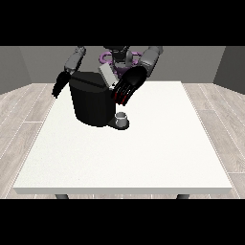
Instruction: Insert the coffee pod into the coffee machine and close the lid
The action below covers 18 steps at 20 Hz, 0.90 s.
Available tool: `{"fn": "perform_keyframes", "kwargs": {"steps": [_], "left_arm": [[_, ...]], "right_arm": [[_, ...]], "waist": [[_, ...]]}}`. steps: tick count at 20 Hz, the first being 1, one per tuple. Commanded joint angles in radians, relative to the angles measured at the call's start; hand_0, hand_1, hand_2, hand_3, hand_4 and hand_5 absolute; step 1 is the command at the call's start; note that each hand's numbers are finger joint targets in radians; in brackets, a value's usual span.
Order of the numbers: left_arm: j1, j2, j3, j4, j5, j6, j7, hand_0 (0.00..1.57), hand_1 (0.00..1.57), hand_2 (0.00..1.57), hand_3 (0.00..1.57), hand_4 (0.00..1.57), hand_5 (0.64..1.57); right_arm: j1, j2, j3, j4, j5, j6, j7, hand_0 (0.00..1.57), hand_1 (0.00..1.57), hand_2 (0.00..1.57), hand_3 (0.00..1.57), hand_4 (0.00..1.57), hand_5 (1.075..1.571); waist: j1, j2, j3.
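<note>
Front view: hand holds red pod by coffee machine lid; table foreground bare.

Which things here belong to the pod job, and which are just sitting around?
Part of the job:
- coffee machine, black
- its lid, tilted up
- hand at the view's right, by the lid

Just there:
- small cup on the machine's base
- hand at the view's left, hanging beside the machine
- white table

A red coffee pod can be made out in the hand at the view's right.

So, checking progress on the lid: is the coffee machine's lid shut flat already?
No, the lid stands tilted up above the coffee machine, with the hand at the view's right by it.
</note>
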Motion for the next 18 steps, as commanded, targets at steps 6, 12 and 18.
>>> {"fn": "perform_keyframes", "kwargs": {"steps": [6,12,18], "left_arm": [[0.096,-0.098,-0.008,-0.041,0.022,-0.036,0.050,0.00,0.00,0.00,0.05,0.00,1.571],[0.218,-0.255,0.072,-0.067,0.165,-0.032,0.018,0.00,0.00,0.13,0.00,0.00,1.571],[0.427,-0.454,0.309,-0.041,0.478,-0.058,-0.034,0.00,0.00,0.00,0.00,0.41,1.571]], "right_arm": [[0.117,-0.017,-0.089,0.148,-0.045,-0.014,-0.113,0.00,0.00,0.00,0.00,0.14,1.571],[0.167,-0.009,-0.102,0.173,-0.061,-0.012,-0.078,0.00,0.00,0.00,0.00,0.00,1.571],[0.319,-0.025,-0.136,0.209,-0.080,-0.001,-0.107,0.00,0.00,0.00,0.00,0.00,1.571]], "waist": [[0.132,-0.141,-0.0002],[0.215,-0.276,-0.0016],[0.347,-0.443,-0.0050]]}}
